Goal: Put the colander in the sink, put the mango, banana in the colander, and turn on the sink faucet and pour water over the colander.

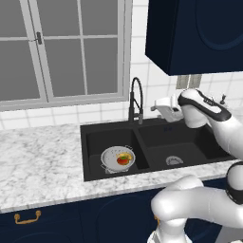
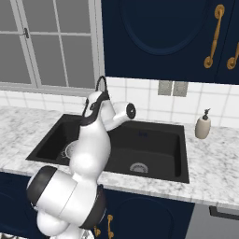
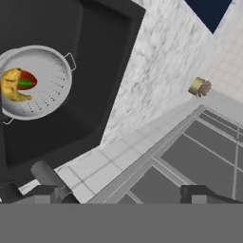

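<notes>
Colander sits on the floor of the sink's left basin, well below and away from the jaws, with the mango and the banana lying together inside it, touching. The gripper stands wide open with nothing between its fingertips; in the hand view the two dark tips rise far apart. Just beside the jaws is the sink faucet, its black coiled arch rising from the back rim of the sink; whether a tip touches it I cannot tell. Beyond the jaws run the white tiled backsplash and the grey-paned window. Below them the black double basin is set in a white marble counter, the right basin showing a round silver drain. Farther off, a beige soap dispenser stands on the marble at the sink's right, and dark navy cabinets with brass handles hang above.
</notes>
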You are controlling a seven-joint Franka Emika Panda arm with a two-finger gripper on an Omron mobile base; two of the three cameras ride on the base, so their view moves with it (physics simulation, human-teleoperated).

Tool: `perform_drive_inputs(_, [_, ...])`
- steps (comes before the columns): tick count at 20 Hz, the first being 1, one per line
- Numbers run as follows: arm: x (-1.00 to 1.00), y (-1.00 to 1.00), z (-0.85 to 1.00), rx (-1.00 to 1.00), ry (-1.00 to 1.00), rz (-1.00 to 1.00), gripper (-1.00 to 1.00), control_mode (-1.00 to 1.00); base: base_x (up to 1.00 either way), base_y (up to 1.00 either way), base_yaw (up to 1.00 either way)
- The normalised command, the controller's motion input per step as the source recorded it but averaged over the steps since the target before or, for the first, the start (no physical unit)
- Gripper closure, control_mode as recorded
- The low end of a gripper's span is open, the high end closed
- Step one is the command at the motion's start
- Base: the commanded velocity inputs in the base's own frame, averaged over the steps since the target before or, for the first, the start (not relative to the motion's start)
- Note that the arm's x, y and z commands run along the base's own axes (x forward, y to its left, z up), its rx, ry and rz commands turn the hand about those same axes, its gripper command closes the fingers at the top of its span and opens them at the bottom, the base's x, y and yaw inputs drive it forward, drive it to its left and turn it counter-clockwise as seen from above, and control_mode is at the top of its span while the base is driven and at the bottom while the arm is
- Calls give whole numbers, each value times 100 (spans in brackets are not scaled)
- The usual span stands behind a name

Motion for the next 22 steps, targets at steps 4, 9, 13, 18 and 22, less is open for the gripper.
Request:
perform_drive_inputs(4, [27,0,-30,0,-1,0,-100,-100,0,0,0])
perform_drive_inputs(9, [38,0,-33,0,-2,0,-100,-100,0,0,0])
perform_drive_inputs(13, [49,0,-39,0,-5,3,-100,-100,0,0,0])
perform_drive_inputs(18, [53,0,-52,0,-9,8,-100,-100,0,0,0])
perform_drive_inputs(22, [48,-2,-66,0,-16,15,-100,-100,0,0,0])
